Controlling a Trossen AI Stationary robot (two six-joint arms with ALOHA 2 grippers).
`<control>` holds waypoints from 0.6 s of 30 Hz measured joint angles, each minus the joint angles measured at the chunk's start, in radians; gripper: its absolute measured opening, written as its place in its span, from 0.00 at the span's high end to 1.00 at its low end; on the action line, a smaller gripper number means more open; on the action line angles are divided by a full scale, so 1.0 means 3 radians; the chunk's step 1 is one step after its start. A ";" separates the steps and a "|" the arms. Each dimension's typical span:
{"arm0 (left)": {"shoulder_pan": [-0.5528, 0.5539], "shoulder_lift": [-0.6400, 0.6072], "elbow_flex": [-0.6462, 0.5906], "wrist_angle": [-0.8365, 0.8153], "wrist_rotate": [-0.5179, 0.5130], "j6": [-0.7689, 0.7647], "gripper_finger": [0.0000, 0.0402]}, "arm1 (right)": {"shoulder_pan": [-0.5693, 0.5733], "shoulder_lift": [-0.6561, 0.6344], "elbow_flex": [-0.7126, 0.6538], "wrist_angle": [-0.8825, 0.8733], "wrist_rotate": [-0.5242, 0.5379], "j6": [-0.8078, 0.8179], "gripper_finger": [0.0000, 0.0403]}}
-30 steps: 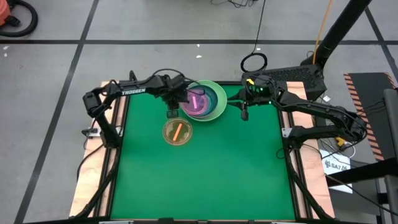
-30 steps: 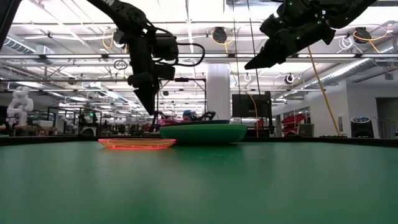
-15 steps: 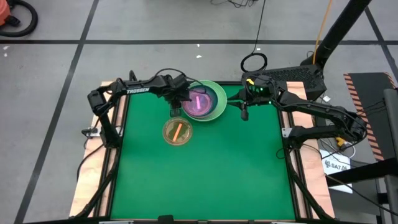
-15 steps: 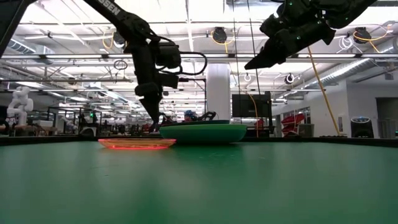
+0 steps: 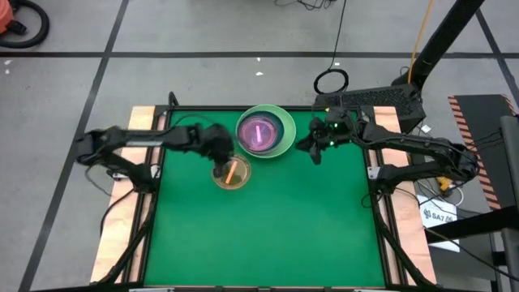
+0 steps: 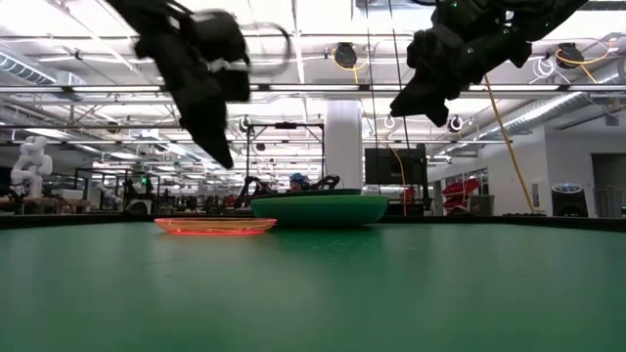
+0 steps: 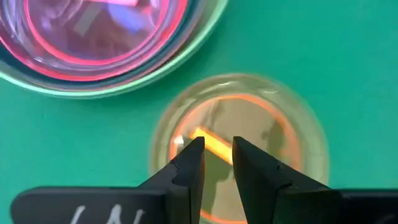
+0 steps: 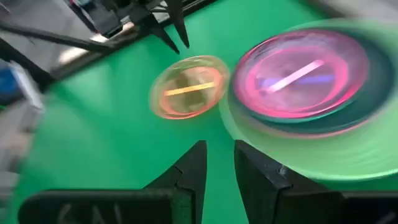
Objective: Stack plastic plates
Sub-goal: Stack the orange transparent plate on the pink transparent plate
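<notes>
A stack of plates stands at the table's far middle: a large light-green plate (image 5: 286, 144) at the bottom, a teal one in it, and a pink-magenta plate (image 5: 259, 133) on top. A small translucent amber plate (image 5: 233, 173) lies flat on the green mat just near-left of the stack. My left gripper (image 5: 222, 159) hovers above the amber plate (image 7: 280, 124), its fingers shut to a narrow slit and empty. My right gripper (image 5: 315, 154) hangs in the air to the right of the stack, part open and empty.
The green mat (image 5: 268, 235) lies bare over the table's near half. Wooden borders (image 5: 122, 235) run along the table's left and right sides. In the low view the stack (image 6: 320, 209) and the amber plate (image 6: 215, 226) stand side by side.
My left gripper has left the stack's left rim and gone toward the table's near-left, over the amber plate, while its arm drew back to the left. My right gripper has shifted slightly. The plates have stayed where they were.
</notes>
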 joint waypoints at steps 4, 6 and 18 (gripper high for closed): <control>-0.0313 -0.0531 -0.0421 0.0391 -0.0274 -0.0124 0.78 | 0.0410 0.0031 0.0000 0.0107 0.0197 0.0713 0.81; -0.0444 -0.0779 -0.0556 0.0521 -0.0408 -0.0120 0.78 | 0.0642 0.0063 0.0001 0.0306 0.0439 0.0988 0.81; -0.0861 -0.2000 -0.0799 0.0543 -0.0811 0.0031 0.78 | 0.1514 0.0615 0.0191 0.1203 0.1381 0.1407 0.81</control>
